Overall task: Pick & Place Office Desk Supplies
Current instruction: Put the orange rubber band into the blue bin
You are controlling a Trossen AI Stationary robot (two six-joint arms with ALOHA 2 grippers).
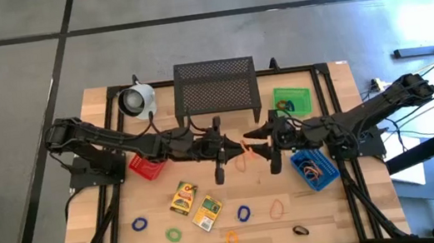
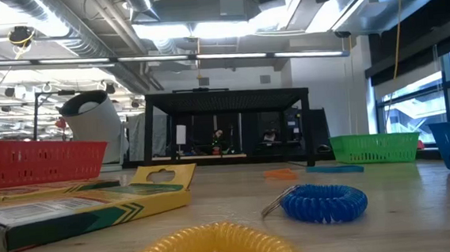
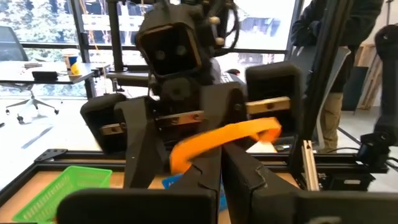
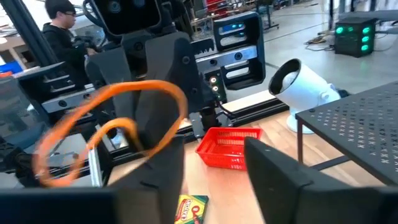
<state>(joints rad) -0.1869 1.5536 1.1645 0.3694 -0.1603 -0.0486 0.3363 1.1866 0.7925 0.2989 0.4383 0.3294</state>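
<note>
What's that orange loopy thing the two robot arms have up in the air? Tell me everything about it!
The orange loop is a thin, bendy band, rubbery by its look. It hangs above the middle of the table, between the left gripper and the right gripper, which meet there. In the right wrist view it bows in a big curve over one dark finger. In the left wrist view it runs as a flat strip across the facing gripper. The left gripper actually clamps it.

Two dark, matte-black jointed arms, chunky housings, black cables trailing off the right arm; the left gripper (image 4: pixel 146 134) shows broad black fingers and silver brackets.
</note>
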